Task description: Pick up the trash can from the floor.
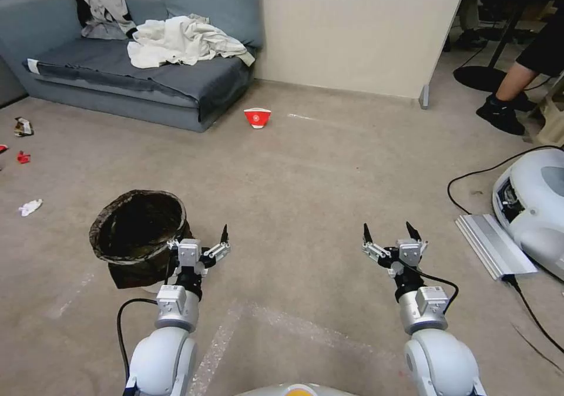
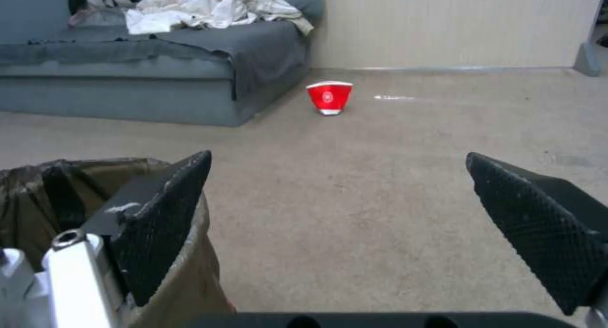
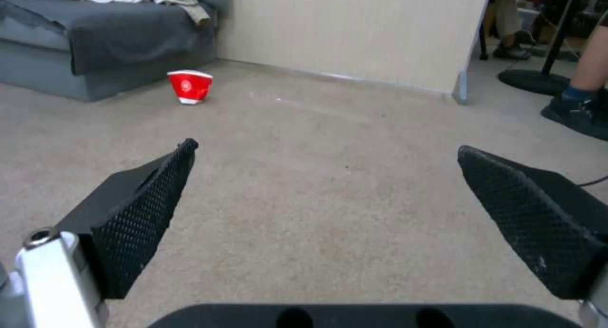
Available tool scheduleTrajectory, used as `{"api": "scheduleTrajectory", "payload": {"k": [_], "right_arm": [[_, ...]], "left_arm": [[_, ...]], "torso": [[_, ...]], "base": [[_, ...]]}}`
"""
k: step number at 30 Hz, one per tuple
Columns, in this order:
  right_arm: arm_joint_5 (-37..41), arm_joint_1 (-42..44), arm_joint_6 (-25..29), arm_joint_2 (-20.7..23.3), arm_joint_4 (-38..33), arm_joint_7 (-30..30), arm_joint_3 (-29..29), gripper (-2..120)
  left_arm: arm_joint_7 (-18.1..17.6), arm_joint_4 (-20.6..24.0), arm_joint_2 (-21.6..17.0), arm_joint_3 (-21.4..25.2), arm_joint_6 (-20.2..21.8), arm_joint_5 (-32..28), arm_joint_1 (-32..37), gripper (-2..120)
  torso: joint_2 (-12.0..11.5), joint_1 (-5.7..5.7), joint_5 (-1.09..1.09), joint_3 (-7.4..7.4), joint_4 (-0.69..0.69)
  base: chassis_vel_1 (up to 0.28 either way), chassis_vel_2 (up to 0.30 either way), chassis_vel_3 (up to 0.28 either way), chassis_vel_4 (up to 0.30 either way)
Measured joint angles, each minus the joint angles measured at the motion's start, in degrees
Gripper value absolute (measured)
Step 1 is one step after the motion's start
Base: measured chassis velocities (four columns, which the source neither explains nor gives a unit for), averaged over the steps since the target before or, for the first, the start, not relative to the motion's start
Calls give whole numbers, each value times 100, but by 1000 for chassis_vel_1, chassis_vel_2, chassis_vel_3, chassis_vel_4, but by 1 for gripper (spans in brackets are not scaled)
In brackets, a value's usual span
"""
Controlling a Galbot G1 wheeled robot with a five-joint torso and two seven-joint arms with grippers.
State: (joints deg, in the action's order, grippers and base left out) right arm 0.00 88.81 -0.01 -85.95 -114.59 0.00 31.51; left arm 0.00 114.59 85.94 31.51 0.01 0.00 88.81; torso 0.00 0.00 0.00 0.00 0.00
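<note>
Trash can (image 1: 138,231) — base hidden behind left gripper (image 1: 200,242), spread wide.

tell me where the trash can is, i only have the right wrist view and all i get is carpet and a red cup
Observer: The trash can stands on the floor ahead on the robot's left, beside the left gripper.
Operator: is the left gripper on it
Observer: Its jaws are open, and in the left wrist view one finger sits right at the bag-lined rim, the other out over bare carpet.
Operator: anything else near the can
Observer: A crumpled white scrap lies on the floor farther to the robot's left.
</note>
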Motion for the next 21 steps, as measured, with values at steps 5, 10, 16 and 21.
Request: {"api": "scheduleTrajectory", "payload": {"k": [5,10,16,21], "right_arm": [[0,0,0,0,0,0,0,100],[0,0,0,0,0,0,0,100],[0,0,0,0,0,0,0,100],[0,0,0,0,0,0,0,100]], "left_arm": [[0,0,0,0,0,0,0,100],[0,0,0,0,0,0,0,100],[0,0,0,0,0,0,0,100],[0,0,0,0,0,0,0,100]], "torso": [[0,0,0,0,0],[0,0,0,0,0],[0,0,0,0,0],[0,0,0,0,0]], "base": [[0,0,0,0],[0,0,0,0],[0,0,0,0],[0,0,0,0]]}}
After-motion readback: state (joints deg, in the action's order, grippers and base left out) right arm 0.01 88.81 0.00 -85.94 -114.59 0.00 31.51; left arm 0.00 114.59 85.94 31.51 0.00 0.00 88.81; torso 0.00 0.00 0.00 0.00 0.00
